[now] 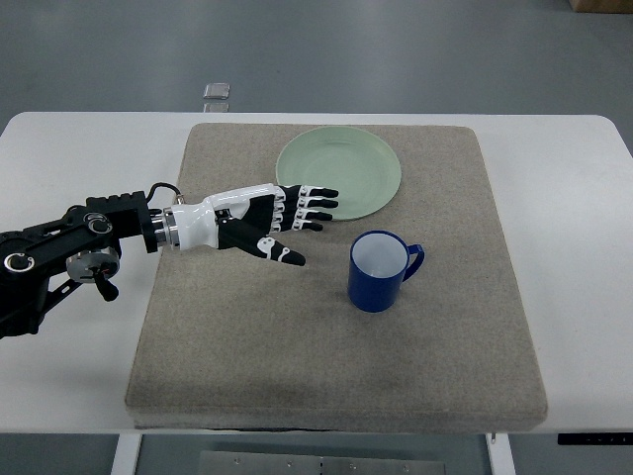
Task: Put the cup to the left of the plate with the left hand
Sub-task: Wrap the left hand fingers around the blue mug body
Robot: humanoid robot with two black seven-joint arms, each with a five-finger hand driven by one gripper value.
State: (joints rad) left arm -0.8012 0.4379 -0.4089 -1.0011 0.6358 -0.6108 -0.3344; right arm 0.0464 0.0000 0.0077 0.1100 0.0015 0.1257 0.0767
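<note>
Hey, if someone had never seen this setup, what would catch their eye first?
Probably the black and white left hand, reaching in from the left over the grey mat with fingers spread and holding nothing, its fingertips at the near-left edge of the pale green plate. Next, the blue cup, standing upright on the mat just in front of the plate, its handle pointing right.

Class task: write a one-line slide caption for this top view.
Open left hand reaches toward blue cup, below green plate.
</note>
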